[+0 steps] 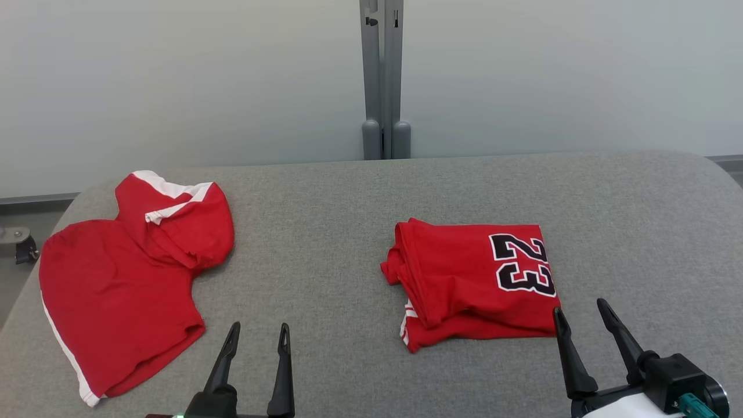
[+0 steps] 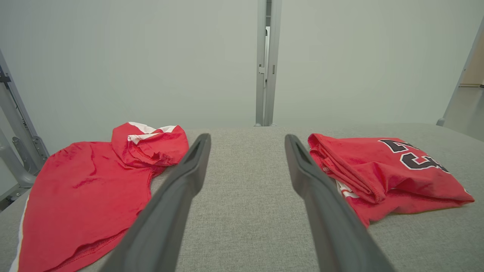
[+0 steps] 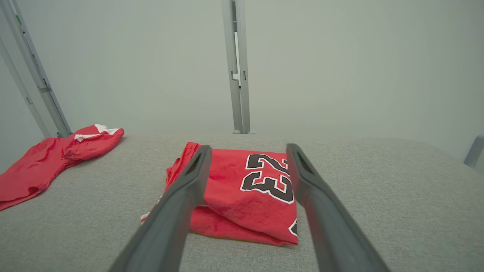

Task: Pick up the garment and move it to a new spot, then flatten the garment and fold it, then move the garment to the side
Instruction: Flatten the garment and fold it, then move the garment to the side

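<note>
Found the folded red jersey (image 1: 464, 278), number 23 up, lying right of the table's (image 1: 325, 232) middle, nearer its front edge. Saw the right gripper (image 1: 580, 307) spread wide and empty, fingertips in the air short of the jersey, well clear of it. Saw the left gripper (image 1: 259, 328) equally wide, holding nothing, at the front edge. Noted a second red garment (image 1: 116, 284), white-trimmed, spread loosely by the left edge.
</note>
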